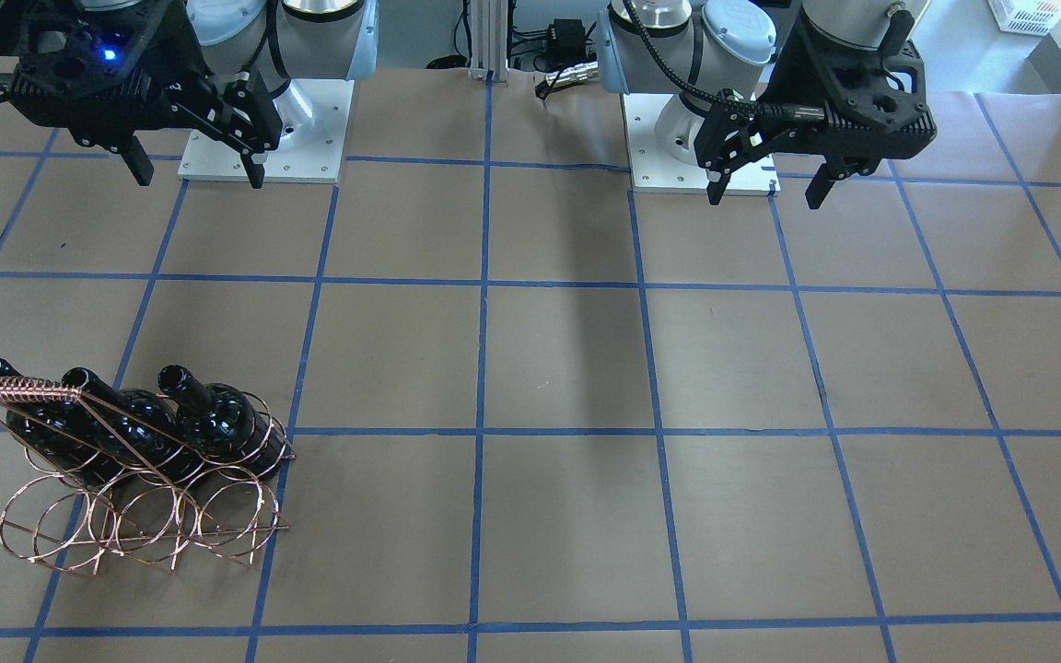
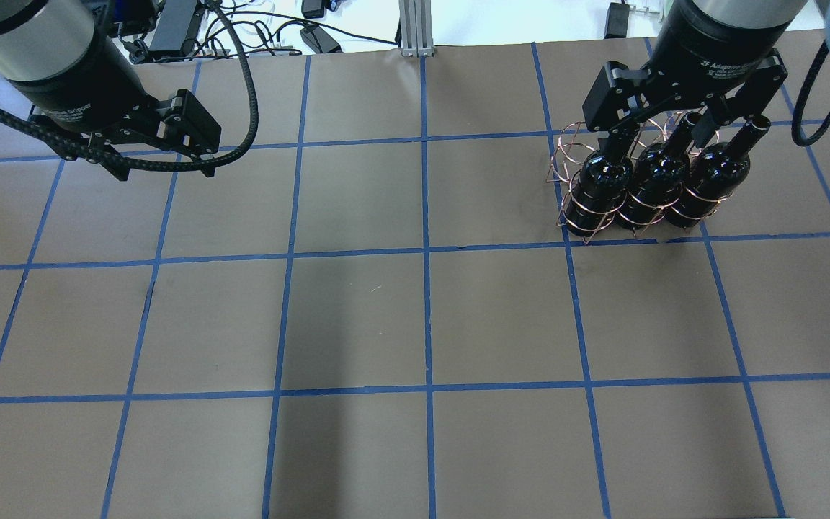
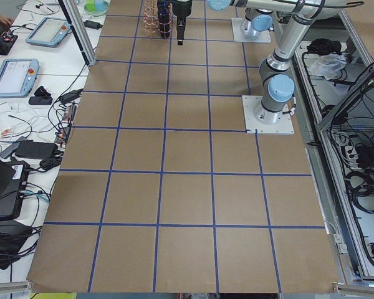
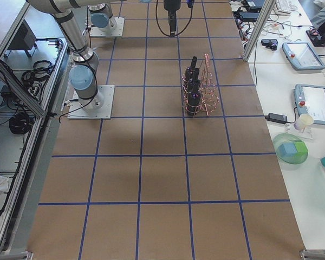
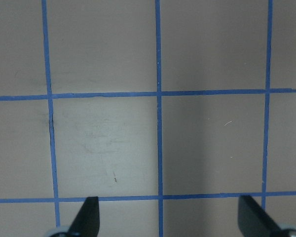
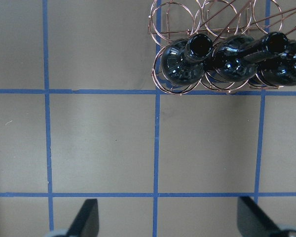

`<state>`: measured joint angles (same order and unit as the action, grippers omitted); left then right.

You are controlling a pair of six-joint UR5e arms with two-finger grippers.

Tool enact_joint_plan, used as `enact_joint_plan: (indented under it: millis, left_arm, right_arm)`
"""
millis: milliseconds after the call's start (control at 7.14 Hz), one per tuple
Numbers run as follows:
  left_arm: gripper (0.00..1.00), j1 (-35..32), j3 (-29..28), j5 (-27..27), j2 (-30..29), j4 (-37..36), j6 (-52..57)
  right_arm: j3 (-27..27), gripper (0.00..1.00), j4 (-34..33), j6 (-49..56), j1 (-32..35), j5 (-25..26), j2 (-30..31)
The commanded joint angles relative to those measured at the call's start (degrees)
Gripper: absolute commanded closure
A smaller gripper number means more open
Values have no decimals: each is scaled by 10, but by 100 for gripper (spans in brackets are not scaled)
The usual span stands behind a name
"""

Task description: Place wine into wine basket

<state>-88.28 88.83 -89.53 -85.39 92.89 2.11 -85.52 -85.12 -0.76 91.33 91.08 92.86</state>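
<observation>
The right gripper hangs nearest the base, fingers spread wide with nothing between them. The left gripper is likewise parted and empty. From the right wrist, the three wine bottles sit ahead at 1 o'clock, well apart from the fingertips. They stand upright, long axis vertical, mouths up, side by side in the nearer ring row of the wine basket; its farther row is open. Bare gridded table spreads toward 9 o'clock, and the table's far edge lies near behind the basket.
</observation>
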Motion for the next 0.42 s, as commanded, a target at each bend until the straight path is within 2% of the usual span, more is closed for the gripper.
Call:
enact_joint_plan:
  millis: [0, 280]
  left_arm:
    - [0, 0, 3, 0, 3, 3, -1]
    - [0, 0, 5, 1, 4, 5, 0]
  right_arm:
    - [0, 0, 0, -4, 0, -1, 0]
    - [0, 0, 0, -1, -1, 1, 0]
